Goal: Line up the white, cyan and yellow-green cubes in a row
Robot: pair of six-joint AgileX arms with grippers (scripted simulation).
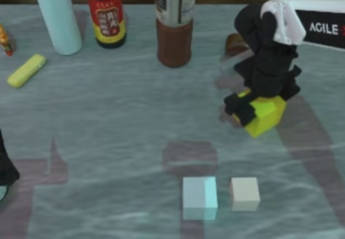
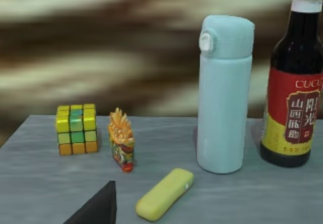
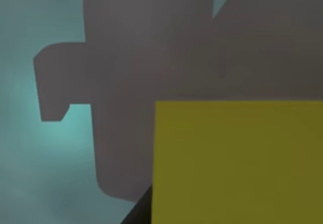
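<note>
Yellow-green matte cube (image 1: 265, 115) is pinched by the right hand (image 1: 253, 107) and held off the tabletop (image 1: 108, 142), for placement beside the off-white cube (image 1: 245, 194) and pale cyan cube (image 1: 200, 198).

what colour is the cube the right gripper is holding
Bright yellow-green. The yellow-green cube sits in the right gripper, clearest in the top view.

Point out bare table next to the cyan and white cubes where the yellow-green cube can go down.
Free: the strip right of the white cube toward the table's right edge, and the wide patch left of the cyan cube. The gap between those two is too narrow. The right gripper holds the yellow-green cube behind them. Crowded: the back row of bottles. Left arm parked at the left edge.
</note>
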